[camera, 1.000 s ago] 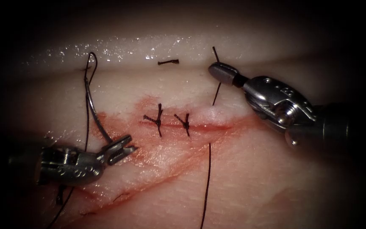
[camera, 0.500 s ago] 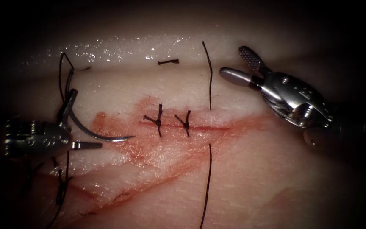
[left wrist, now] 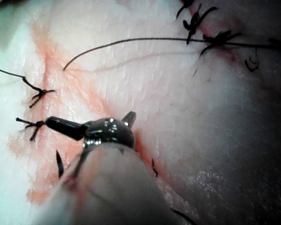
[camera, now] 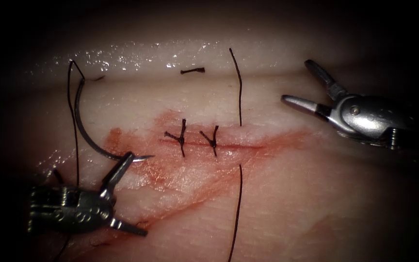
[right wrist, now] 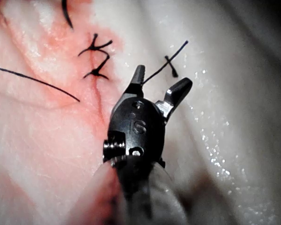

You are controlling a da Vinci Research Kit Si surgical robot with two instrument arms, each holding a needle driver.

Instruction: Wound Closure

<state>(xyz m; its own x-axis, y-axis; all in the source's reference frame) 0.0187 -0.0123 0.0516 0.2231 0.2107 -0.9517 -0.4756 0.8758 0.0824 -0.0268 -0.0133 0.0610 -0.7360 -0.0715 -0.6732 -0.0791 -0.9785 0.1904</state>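
Note:
The curved needle (camera: 86,136) lies loose on the tissue (camera: 277,204), left of the cut (camera: 238,144), with its tip (camera: 149,156) pointing right and not in the tissue. My left tool (camera: 136,194) stands wide open at the lower left; its upper jaw crosses the needle near the tip without gripping it, and it is seen again in the left wrist view (left wrist: 94,121). On the right, my right tool (camera: 297,81) is open and holds nothing (right wrist: 162,77). A thread (camera: 240,92) runs down into the tissue above the cut and comes out below it (camera: 237,208).
Two tied knots (camera: 181,137) (camera: 213,140) sit across the cut's left part, seen also in the right wrist view (right wrist: 96,58). A cut end of thread (camera: 192,71) lies on the far tissue. Thread from the needle's rear (camera: 75,126) hangs down at the left. Red fluid (camera: 170,179) stains the tissue.
Both tools opened. The left let go of the needle, which dropped flat onto the tissue, and then moved down. The right released the thread and drew back to the right.

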